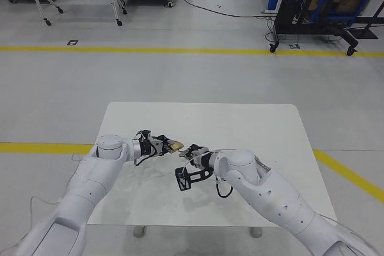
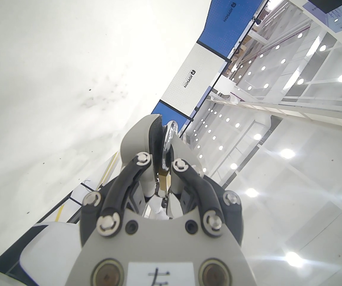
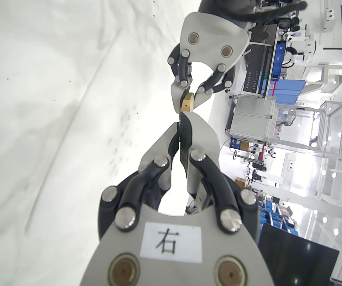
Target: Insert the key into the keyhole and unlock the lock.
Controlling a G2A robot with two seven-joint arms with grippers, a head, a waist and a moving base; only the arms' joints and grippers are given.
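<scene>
A small brass lock (image 1: 175, 146) is held above the middle of the white table (image 1: 262, 128), with my left gripper (image 1: 168, 144) shut on it. The left wrist view has the brass body (image 2: 164, 180) between the fingers and a silvery metal part (image 2: 170, 136) at my left gripper's (image 2: 166, 127) tips. My right gripper (image 1: 190, 152) faces it head-on, fingers pressed together. In the right wrist view my right gripper (image 3: 182, 119) is just short of the end of the lock (image 3: 187, 104). The key is hidden between the right pads.
Both arms come in from the table's near edge and meet over its centre. Bare tabletop lies all around them. Beyond the far edge are a floor with yellow lines and wheeled carts (image 1: 313, 25).
</scene>
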